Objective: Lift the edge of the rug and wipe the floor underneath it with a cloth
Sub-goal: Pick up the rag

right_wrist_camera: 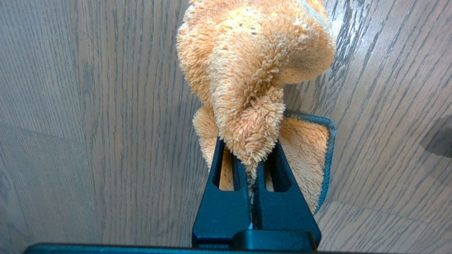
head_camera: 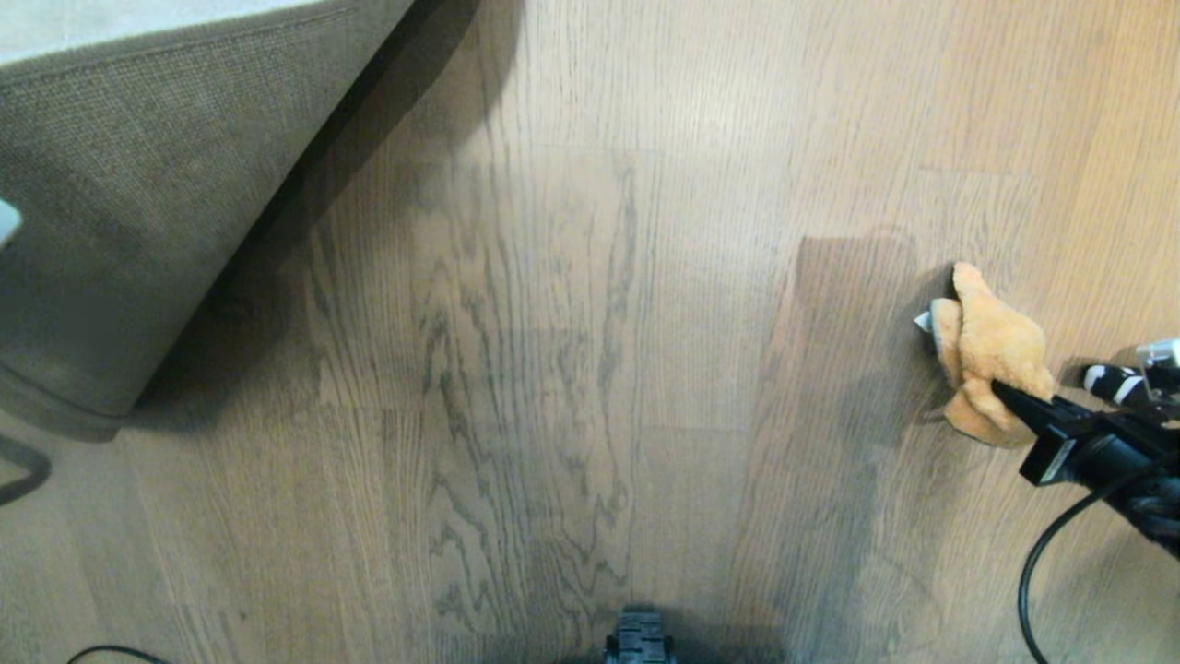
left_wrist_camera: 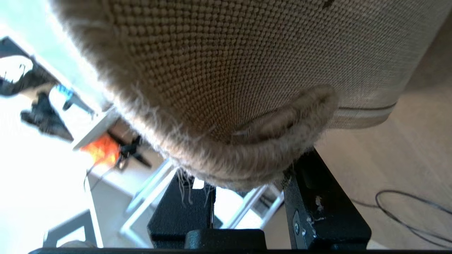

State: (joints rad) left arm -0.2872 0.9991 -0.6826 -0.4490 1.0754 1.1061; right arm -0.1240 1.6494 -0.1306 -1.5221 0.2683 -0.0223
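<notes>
While pinched, cloth lies lengthwise front-to-back.

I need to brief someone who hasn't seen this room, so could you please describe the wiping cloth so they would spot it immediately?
Start from the wood-grain plank floor, whose left side is overhung by the lifted rug edge. Look to the opposite, right side, where the right gripper is shut on the cloth. It is a small, fluffy orange-yellow bundle, the only bright, soft thing on the grey-brown boards.
</notes>
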